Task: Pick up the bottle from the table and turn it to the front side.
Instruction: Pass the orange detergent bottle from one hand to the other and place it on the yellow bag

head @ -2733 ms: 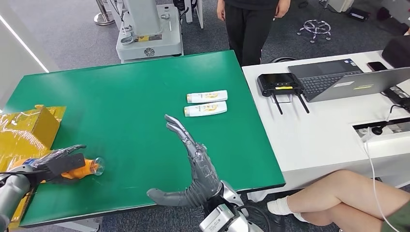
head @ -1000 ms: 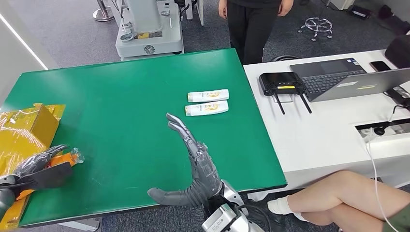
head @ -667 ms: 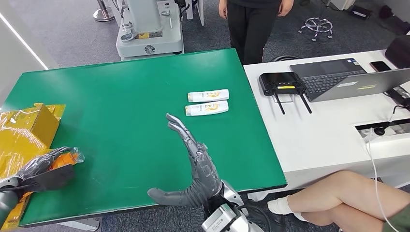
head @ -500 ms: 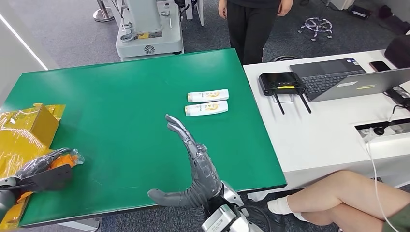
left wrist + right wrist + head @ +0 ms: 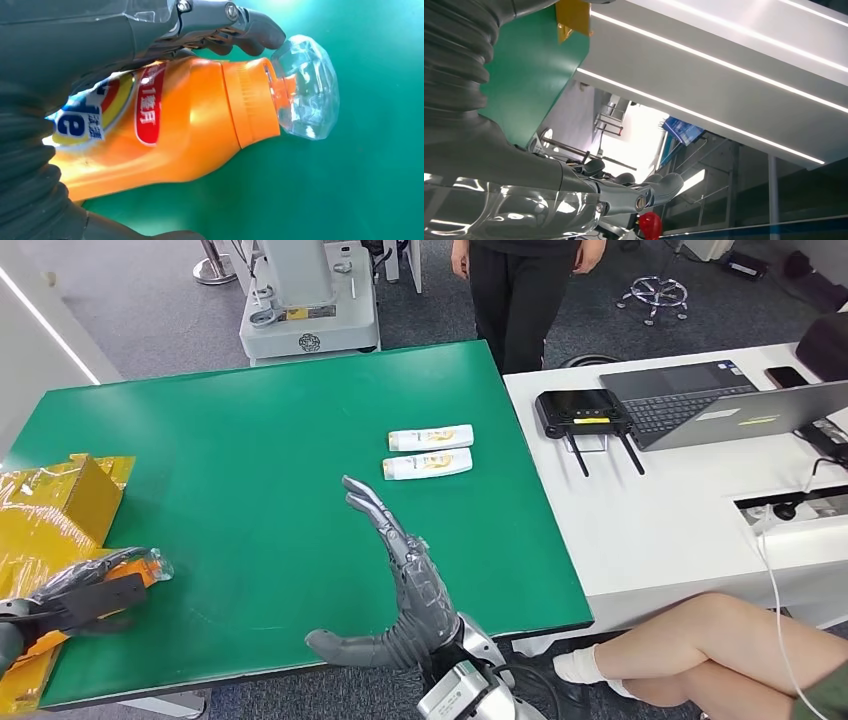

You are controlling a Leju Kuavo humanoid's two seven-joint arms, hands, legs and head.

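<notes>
My left hand (image 5: 72,597) is open around an orange bottle (image 5: 135,571) with a clear cap (image 5: 155,563) at the table's front left corner, just beside the yellow bag. In the left wrist view the orange bottle (image 5: 190,130) lies across the palm with its red, yellow and blue label (image 5: 95,112) showing. The fingers (image 5: 230,25) reach over its shoulder near the clear cap (image 5: 306,95). My right hand (image 5: 400,580) stands open over the table's front middle, fingers stretched out and holding nothing. The right wrist view shows the right hand (image 5: 574,197) with its fingers straight.
Two white bottles (image 5: 429,438) (image 5: 427,463) lie side by side on the green table (image 5: 260,430), right of centre. A crumpled yellow bag (image 5: 50,510) sits at the left edge. A person (image 5: 520,290) stands beyond the table. A white desk (image 5: 680,510) holds a laptop (image 5: 700,405); someone's legs (image 5: 700,640) are beside it.
My left hand has moved the orange bottle leftward along the front edge toward the yellow bag, then nearly stopped. The right hand has stayed in place.
</notes>
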